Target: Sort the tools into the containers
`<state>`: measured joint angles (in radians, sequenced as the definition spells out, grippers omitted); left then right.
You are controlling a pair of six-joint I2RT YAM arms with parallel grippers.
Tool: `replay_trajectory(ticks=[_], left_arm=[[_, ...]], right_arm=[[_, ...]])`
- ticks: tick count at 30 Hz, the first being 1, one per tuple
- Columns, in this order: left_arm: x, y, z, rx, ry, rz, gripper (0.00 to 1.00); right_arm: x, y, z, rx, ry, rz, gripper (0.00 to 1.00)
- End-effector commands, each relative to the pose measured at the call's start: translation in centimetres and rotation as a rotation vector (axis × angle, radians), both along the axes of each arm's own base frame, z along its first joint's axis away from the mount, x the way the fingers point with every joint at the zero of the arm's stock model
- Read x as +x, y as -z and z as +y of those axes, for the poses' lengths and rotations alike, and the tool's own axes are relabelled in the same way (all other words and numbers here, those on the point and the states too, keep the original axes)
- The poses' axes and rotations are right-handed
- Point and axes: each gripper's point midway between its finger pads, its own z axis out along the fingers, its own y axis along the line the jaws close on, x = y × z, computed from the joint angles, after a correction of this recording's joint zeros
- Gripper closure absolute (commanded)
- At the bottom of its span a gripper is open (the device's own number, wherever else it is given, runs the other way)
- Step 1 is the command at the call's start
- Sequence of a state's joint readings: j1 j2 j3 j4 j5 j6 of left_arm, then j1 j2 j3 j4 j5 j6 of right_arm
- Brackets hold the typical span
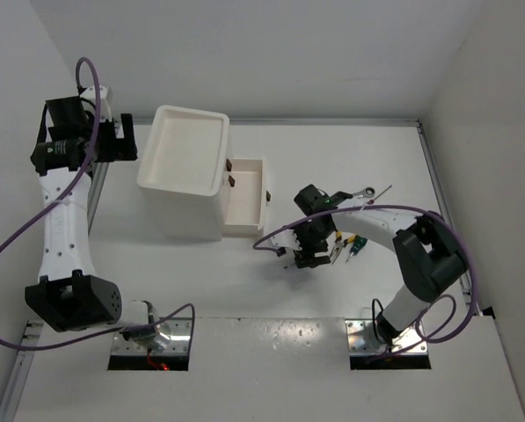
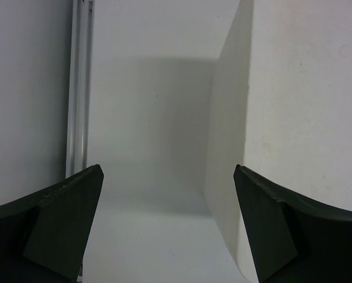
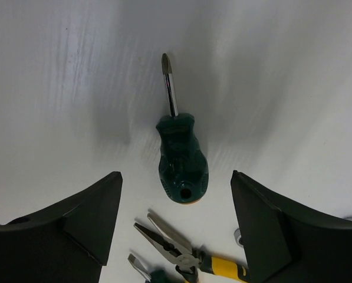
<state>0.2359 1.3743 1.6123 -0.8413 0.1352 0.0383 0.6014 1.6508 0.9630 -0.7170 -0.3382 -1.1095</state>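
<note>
Right of the white box unit (image 1: pixel 192 215), my right gripper (image 1: pixel 304 255) hangs low over the table (image 1: pixel 271 369) with its two fingers spread wide, grasping nothing. One stubby green-handled screwdriver (image 3: pixel 181 162) lies flat on the table between them, touching neither finger, its metal tip pointing away from my wrist.

Counting further out from the box, I see one pair of yellow-handled pliers (image 3: pixel 190 254), a second green-handled screwdriver (image 1: pixel 353 247) just beside them, one silver wrench (image 1: pixel 365 190), and one long-shafted screwdriver farthest from the box, near the table's right edge. That makes five tools I can count.

The box has one shallow top tray (image 1: pixel 211 151) and one drawer (image 1: pixel 262 198) pulled out toward the tools, with three dark handles (image 1: pixel 230 173) showing. Bare table lies open between the drawer and the tools.

Left of the box, my left gripper (image 1: pixel 128 141) is also spread and grasping nothing. It sits in the narrow strip between the box's wall and the metal rail (image 2: pixel 78 88) along the table's left edge.
</note>
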Motion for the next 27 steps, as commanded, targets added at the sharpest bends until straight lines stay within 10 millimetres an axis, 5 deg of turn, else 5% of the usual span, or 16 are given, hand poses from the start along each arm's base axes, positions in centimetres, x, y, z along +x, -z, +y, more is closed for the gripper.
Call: replay_trajectory(ticks=[1, 13, 17, 21, 27], left_arm=[[0.4, -1.0, 0.5, 0.007, -0.005, -0.043, 0.0], [0.4, -0.6, 0.7, -0.001, -0.004, -0.036, 0.0], [0.4, -0.6, 0.7, -0.001, -0.004, -0.036, 0.0], [0.3, -0.2, 0.6, -0.004, -0.004, -0.026, 0.0], [0.4, 0.1, 0.6, -0.019, -0.014, -0.027, 0.0]], right_arm=[[0.4, 0.3, 0.7, 0.003, -0.043, -0.036, 0.25], [0.5, 1.8, 1.1, -0.029, -0.001, -0.043, 0.35], [0.8, 2.4, 0.8, -0.044, 0.002, -0.056, 0.49], [1.1, 2.6, 0.9, -0.042, 0.029, -0.069, 0.76], [0.9, 0.4, 1.9, 0.008, 0.094, -0.061, 0.89]])
